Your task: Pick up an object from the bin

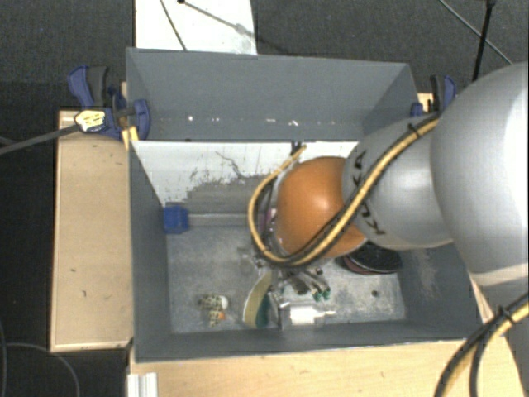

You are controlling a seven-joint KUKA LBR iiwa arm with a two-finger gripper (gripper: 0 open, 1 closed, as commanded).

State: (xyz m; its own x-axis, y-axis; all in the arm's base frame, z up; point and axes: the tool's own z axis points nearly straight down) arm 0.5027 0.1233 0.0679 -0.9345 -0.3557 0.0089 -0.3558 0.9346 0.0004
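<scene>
Grey bin [207, 259] front edge | gripper [289, 292] over white tube [312, 314], green-cream piece [259, 304] | opening: you cannot tell | risk: hitting wall

Arm [430, 180] reaching in, gripper [285, 292] apparently low

From my screen the bin [264, 89] reads as matt grey sheet metal, and its floor is scuffed and scratched to a chalky, rough-looking pale patch toward the back wall. The blue block [175, 219] lying on it looks dull, like foam or matt plastic. The orange cover [310, 201] on the wrist is smooth and glossy, the arm [463, 180] housing behind it is a smooth satin silver-grey, and I take the white tube [312, 314] near the front wall for smooth plastic.
</scene>
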